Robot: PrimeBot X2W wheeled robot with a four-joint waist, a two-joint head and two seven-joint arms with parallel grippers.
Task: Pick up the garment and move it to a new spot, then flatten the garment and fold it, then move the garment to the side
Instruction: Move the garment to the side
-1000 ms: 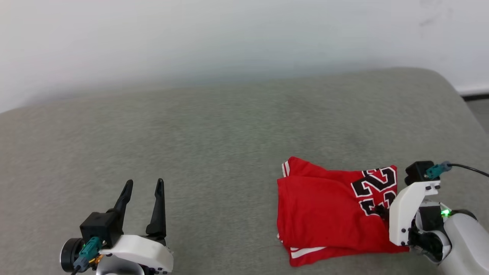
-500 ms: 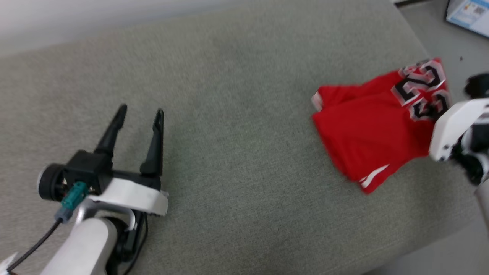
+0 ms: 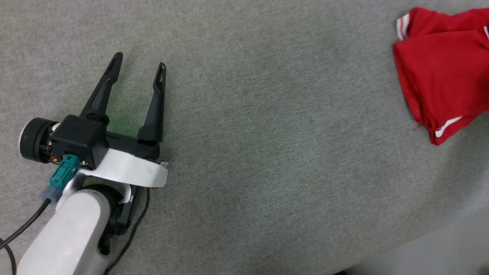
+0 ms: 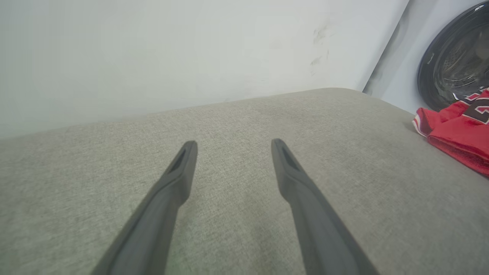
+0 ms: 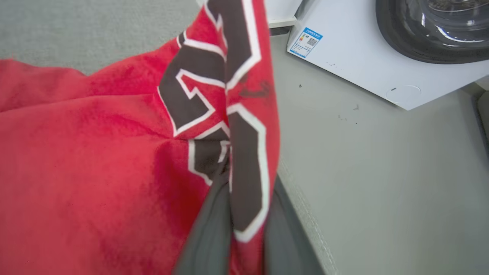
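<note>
my right claw (image 5: 248,198) is clenched on a fold of the red garment (image 5: 88,152), with the black, white-edged number print pinched between its two dark fingers (image 5: 208,236). the rest of the jersey lies bunched on the grey fabric cushion (image 5: 57,34), near the cushion's edge. my left claw (image 3: 140,61) hangs released, fingers spread wide over bare cushion, well apart from the jersey; past the cushion's edge lie the pale floor (image 5: 382,183) and a white washing machine (image 5: 344,57) with a dark round door, and a white wall (image 4: 153,49) rises behind the cushion.
</note>
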